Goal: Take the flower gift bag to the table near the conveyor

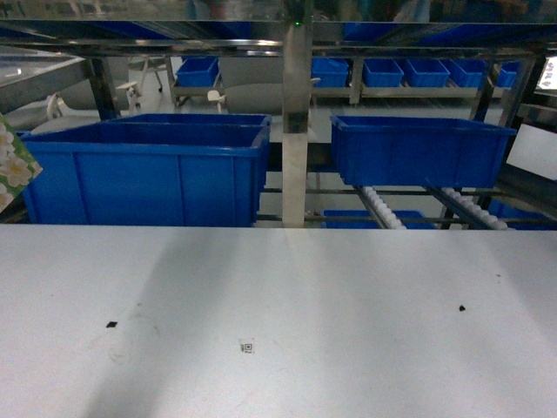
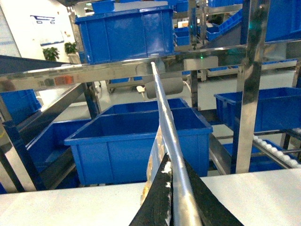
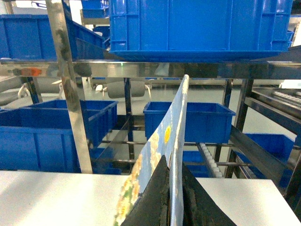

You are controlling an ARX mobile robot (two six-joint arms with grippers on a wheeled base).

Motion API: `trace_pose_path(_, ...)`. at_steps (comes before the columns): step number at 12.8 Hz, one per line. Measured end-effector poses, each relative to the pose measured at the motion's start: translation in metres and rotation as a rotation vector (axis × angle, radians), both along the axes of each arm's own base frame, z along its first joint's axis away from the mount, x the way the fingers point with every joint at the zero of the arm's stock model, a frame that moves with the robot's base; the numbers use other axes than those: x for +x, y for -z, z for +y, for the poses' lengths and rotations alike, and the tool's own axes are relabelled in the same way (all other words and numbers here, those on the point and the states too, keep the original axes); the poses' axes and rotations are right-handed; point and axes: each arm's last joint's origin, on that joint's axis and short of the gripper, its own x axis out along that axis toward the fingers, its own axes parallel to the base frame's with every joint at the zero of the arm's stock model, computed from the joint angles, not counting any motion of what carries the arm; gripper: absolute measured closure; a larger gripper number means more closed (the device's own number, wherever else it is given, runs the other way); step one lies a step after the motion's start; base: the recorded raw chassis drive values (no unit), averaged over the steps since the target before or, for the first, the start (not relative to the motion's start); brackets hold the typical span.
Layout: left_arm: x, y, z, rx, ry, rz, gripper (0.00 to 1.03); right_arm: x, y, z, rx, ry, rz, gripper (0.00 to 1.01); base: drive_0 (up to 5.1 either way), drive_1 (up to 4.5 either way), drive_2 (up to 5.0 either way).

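Head view catches only a corner of the flower gift bag point(image 1: 13, 165) at far left, above the table point(image 1: 278, 322). Left gripper point(image 2: 175, 197) and right gripper point(image 3: 171, 197) each pinch its edge between closed jaws; uneven lowering could twist or tear it short of the conveyor point(image 1: 383, 209).

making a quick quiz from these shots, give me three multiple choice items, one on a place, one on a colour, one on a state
1. Where does the flower gift bag show in the head view?
A. left edge
B. table centre
C. inside the right bin

2. What colour are the bins?
A. red
B. blue
C. grey

3. What is the right end effector doing?
A. hanging open
B. shut on a flat flowered sheet
C. gripping a roller

Answers: 1 A, floral paper peeks in at the left edge. 2 B, every bin is blue. 3 B, the dark fingers pinch the flower-printed sheet edge-on.
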Motion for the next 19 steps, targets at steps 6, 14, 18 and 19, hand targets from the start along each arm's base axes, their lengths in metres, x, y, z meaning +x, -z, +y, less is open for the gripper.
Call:
trace_pose_path(6,-0.001,-0.001,0.000,-0.003,0.000,-0.012,1.01,-0.001,-0.001,0.001,0.000,-0.005,-0.009,0.98,-1.7,0.80,0.8)
trace_pose_path(14,-0.001,-0.001,-0.001,-0.003,0.009,-0.011,1.01,0.010,0.005,-0.002,-0.002,-0.053,0.022,0.98,0.0,0.00,0.0)
trace_pose_path(18,-0.001,-0.001,-0.001,-0.003,0.010,-0.011,1.01,0.030,0.016,-0.003,-0.003,-0.059,0.046,0.98,0.0,0.00,0.0)
trace_pose_path(19,-0.001,-0.001,-0.001,-0.003,0.010,-0.011,1.01,0.044,0.026,-0.004,-0.005,-0.073,0.074,0.98,0.0,0.00,0.0)
